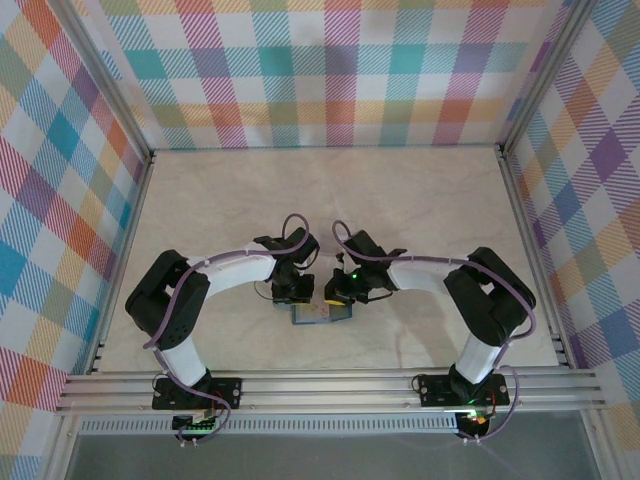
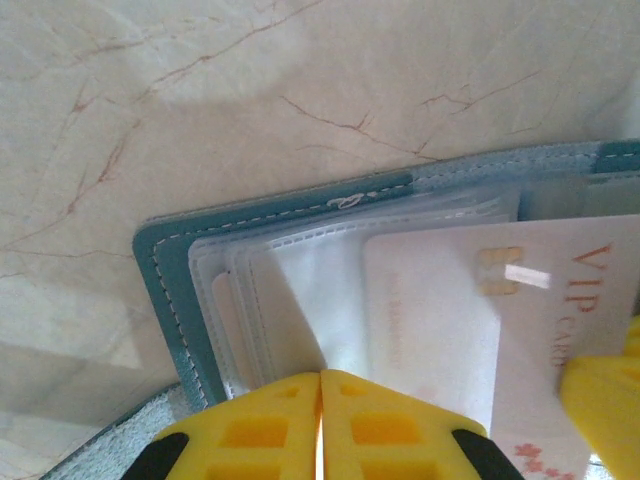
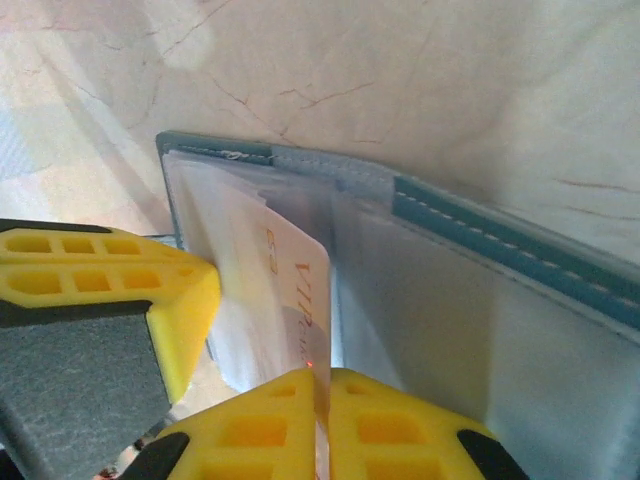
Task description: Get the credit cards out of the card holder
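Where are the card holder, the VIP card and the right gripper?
card holder (image 2: pixel 170 300), left wrist view, teal stitched border near its corner.
VIP card (image 2: pixel 435 325), left wrist view, pale face beside the chip.
right gripper (image 3: pixel 321 385), right wrist view, where the yellow jaws meet on the card.

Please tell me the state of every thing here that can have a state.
Teal folding card holder: open, lying on the table.
Pale VIP credit card: seemingly partly inside the holder, pinched.
Left gripper: shut on the holder's clear sleeve.
Right gripper: shut on the card's edge.

The card holder (image 2: pixel 165 280) looks leathery, the credit card (image 2: pixel 440 310) glossy
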`<action>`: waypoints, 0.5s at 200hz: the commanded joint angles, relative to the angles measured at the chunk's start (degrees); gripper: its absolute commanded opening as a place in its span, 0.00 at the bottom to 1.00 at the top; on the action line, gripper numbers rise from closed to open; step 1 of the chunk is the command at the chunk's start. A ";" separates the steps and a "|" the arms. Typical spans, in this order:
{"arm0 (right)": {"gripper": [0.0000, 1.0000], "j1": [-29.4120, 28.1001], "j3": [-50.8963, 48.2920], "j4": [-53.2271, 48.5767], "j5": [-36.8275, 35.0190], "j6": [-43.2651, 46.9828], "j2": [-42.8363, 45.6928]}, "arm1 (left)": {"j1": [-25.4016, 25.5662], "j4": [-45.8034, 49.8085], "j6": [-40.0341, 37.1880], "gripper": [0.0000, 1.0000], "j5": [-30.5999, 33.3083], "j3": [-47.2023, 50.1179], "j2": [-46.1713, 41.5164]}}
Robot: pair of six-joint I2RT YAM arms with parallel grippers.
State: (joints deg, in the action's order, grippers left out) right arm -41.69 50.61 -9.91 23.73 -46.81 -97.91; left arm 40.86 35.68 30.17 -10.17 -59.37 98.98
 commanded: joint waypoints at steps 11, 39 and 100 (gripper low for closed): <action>0.11 0.19 2.62 -12.86 -8.64 5.32 2.61 | 0.38 0.42 0.97 0.10 3.50 3.04 0.32; 0.10 0.13 3.82 -14.45 -8.79 6.41 3.69 | 0.42 -0.33 1.65 0.10 1.89 2.99 -1.21; 0.08 0.18 6.20 -16.22 -9.00 8.09 7.05 | 0.45 0.66 2.38 0.13 2.96 1.13 -6.30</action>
State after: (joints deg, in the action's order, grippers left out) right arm -41.69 54.87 -22.57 16.25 -40.95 -93.14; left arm 40.86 34.46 31.90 -9.69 -57.91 96.18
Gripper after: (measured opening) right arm 0.086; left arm 0.126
